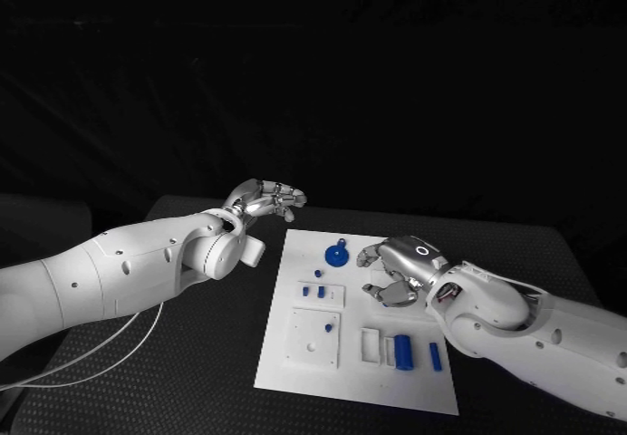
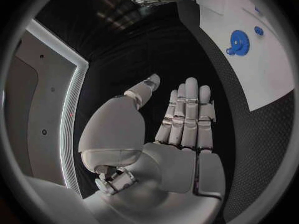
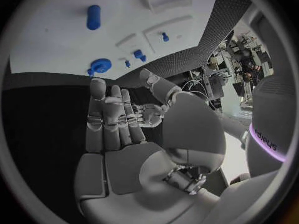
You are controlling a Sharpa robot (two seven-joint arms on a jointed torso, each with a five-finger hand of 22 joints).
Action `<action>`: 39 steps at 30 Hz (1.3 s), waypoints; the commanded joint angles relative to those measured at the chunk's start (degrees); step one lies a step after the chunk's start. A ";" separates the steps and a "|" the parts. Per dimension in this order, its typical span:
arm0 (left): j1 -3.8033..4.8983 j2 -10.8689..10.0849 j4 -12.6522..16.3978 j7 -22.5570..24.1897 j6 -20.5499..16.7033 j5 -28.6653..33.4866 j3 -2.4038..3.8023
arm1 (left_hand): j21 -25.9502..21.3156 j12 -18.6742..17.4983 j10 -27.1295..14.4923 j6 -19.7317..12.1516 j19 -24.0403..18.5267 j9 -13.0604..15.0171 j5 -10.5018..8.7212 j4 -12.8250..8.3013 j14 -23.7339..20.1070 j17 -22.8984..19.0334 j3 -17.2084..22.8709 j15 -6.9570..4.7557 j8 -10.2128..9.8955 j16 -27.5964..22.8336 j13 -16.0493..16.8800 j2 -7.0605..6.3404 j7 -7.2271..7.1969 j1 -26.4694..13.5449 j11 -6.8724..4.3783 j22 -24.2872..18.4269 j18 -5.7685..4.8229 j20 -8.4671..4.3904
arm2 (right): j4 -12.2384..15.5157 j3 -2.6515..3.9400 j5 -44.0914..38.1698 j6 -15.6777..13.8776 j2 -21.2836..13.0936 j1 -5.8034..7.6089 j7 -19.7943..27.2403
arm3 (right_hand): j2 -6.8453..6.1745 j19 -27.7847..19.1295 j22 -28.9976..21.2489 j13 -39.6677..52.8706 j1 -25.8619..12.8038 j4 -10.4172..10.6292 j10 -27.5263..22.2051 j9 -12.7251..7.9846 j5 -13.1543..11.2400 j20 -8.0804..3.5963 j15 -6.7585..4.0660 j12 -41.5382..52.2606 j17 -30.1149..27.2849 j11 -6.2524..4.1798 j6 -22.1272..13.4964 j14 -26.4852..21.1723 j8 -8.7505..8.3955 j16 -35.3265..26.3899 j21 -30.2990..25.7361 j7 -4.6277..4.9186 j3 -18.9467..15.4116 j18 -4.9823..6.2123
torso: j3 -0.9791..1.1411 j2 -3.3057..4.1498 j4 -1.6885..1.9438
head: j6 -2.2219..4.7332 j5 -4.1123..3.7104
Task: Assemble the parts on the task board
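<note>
Head view: task board (image 1: pixel 298 358) lay centre of black table (image 1: pixel 170 381), long axis running roughly 12 to 6 o'clock. Left hand (image 1: pixel 268 199) was off the board, over the table just past the board's 11 o'clock corner. Left wrist view showed its fingers (image 2: pixel 187 117) straight and pressed side by side, thumb apart, nothing held. Right hand (image 1: pixel 396 272) hovered above the board's 3 o'clock edge, upper half; fingers extended, close together per right wrist view (image 3: pixel 109 119), thumb out to one side, nothing held.

Parts on board: blue gear (image 1: pixel 337 256) w/ a small blue piece touching it, near 12 o'clock end; one small blue piece (image 1: pixel 322 273) just below gear toward 6. Two short blue pegs (image 1: pixel 313 292) stood in a raised white block at 10 o'clock of board. Blue cylinder (image 1: pixel 404 352) and a slimmer blue bar (image 1: pixel 434 356) lay side by side, apart, at approx 4 o'clock, next to two white slotted inserts (image 1: pixel 370 345). Square white plate (image 1: pixel 315 337) at 7 o'clock of board. Contact betw. right hand and board: none.
</note>
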 commanded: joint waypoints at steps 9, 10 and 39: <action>0.07 0.19 -0.04 0.46 0.51 0.39 0.02 | -0.31 -0.07 -0.06 -0.31 0.29 -0.03 -0.36 0.09 0.39 0.12 -0.17 0.17 -0.22 -0.29 -0.11 0.04 -0.03 -0.46 0.03 0.08 0.73 0.04 | -3.22 -0.02 6.10 15.04 -2.63 1.65 -0.20 | 0.01 -1.68 1.15 -1.02 -4.65 -1.93 -5.42 -1.09 -0.45 0.69 1.48 -2.07 -0.54 1.76 -4.55 -1.11 -1.99 -0.08 -0.70 0.55 -8.65 1.79 | 0.03 0.00 -0.10 | 0.92 -2.09; 0.07 0.20 -0.06 0.46 0.58 0.39 0.02 | -0.31 -0.07 -0.06 -0.31 0.29 -0.03 -0.36 0.09 0.39 0.12 -0.17 0.17 -0.22 -0.29 -0.11 0.04 -0.03 -0.46 0.03 0.08 0.73 0.04 | -3.44 -0.03 5.41 15.55 -2.57 1.65 -0.22 | 0.01 -1.68 1.15 -1.02 -4.65 -1.93 -5.42 -1.09 -0.45 0.69 1.48 -2.07 -0.54 1.76 -4.55 -1.11 -1.99 -0.08 -0.70 0.55 -8.65 1.79 | 0.02 0.02 -0.04 | 0.91 -2.11; 0.04 0.24 -0.40 0.44 0.75 0.40 0.02 | -0.37 -0.04 -0.07 -0.32 0.30 -0.04 -0.35 0.13 0.39 0.20 -0.17 0.18 -0.18 -0.35 -0.17 0.12 -0.04 -0.47 0.03 0.13 0.73 0.05 | -5.39 -1.14 -2.11 12.84 -0.20 -1.05 0.17 | 4.72 -0.74 1.24 1.34 3.84 2.64 4.82 1.13 -0.56 0.27 -1.98 3.49 -1.52 -1.82 2.47 -0.35 3.13 0.18 -0.53 -1.42 -0.67 1.79 | -0.18 -0.03 0.06 | 0.36 -2.01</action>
